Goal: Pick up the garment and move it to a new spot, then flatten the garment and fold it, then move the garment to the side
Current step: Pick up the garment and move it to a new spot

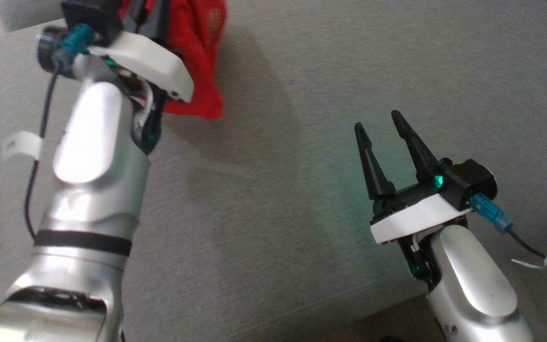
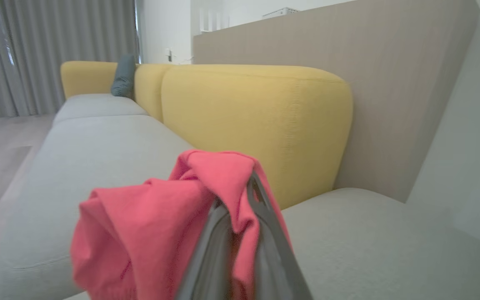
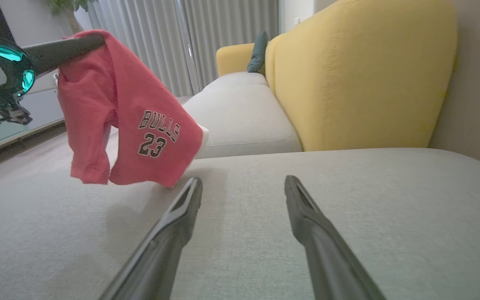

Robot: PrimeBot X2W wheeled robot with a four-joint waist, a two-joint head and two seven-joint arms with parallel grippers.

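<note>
The garment [image 3: 127, 112] is a small red shirt printed "BULLS 23". It hangs in the air above the grey sofa seat [image 1: 302, 71], pinched at its top by my left gripper [image 2: 244, 187], which is shut on it. In the head view the red garment [image 1: 197, 57] dangles behind the raised left wrist at the top left. In the left wrist view the garment [image 2: 140, 233] drapes over the fingers. My right gripper [image 1: 378, 121] stands open low over the seat at the right, apart from the cloth; its fingers [image 3: 173, 216] hold nothing.
Yellow sofa backrests [image 2: 256, 121] run along the far side of the grey cushions, with a teal pillow [image 3: 258, 52] further down. A seam [image 3: 248, 143] divides the seat cushions. The seat's front edge [image 1: 330, 308] lies near my right arm.
</note>
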